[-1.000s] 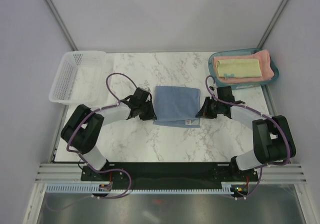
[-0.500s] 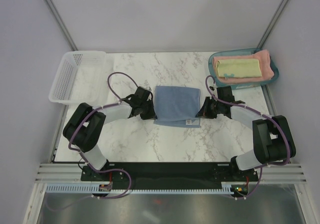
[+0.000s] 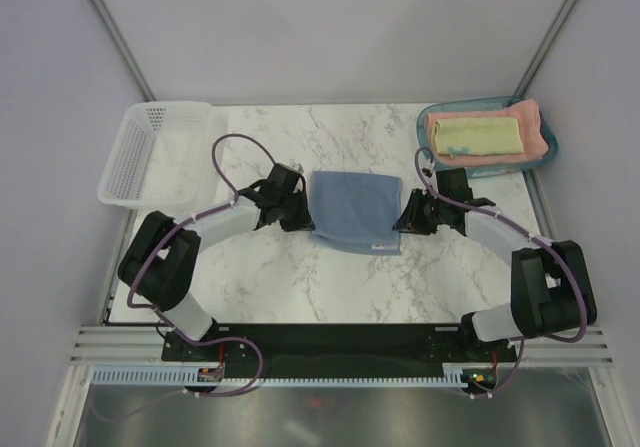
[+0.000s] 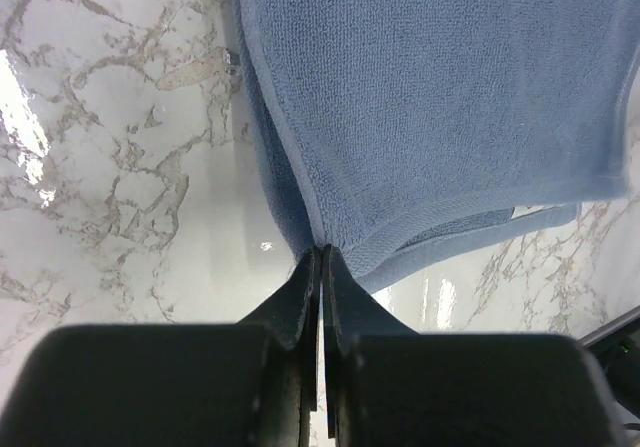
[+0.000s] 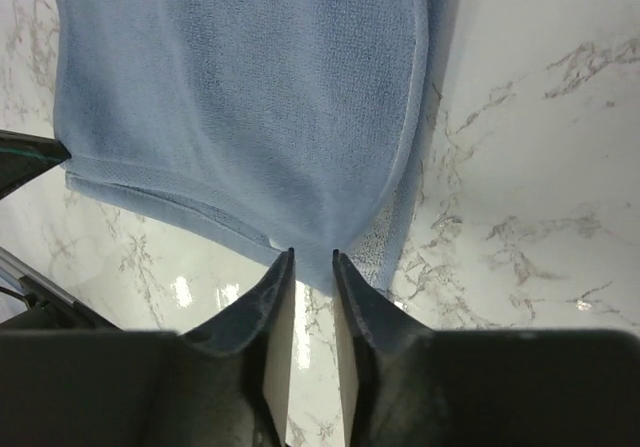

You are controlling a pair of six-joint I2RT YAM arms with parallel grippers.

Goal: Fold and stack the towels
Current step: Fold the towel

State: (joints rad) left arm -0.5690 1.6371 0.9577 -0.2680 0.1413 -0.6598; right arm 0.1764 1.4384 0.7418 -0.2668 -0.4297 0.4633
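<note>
Left wrist view: the blue towel point(image 4: 440, 87) is pinched by the left end effector point(image 4: 321, 251); the right end effector point(image 5: 312, 256) is seen slightly parted.

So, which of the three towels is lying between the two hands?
The grey-blue towel, alone on the table between left hand and right hand. The pink towel and yellow towel sit stacked in the teal tray, far right.
</note>
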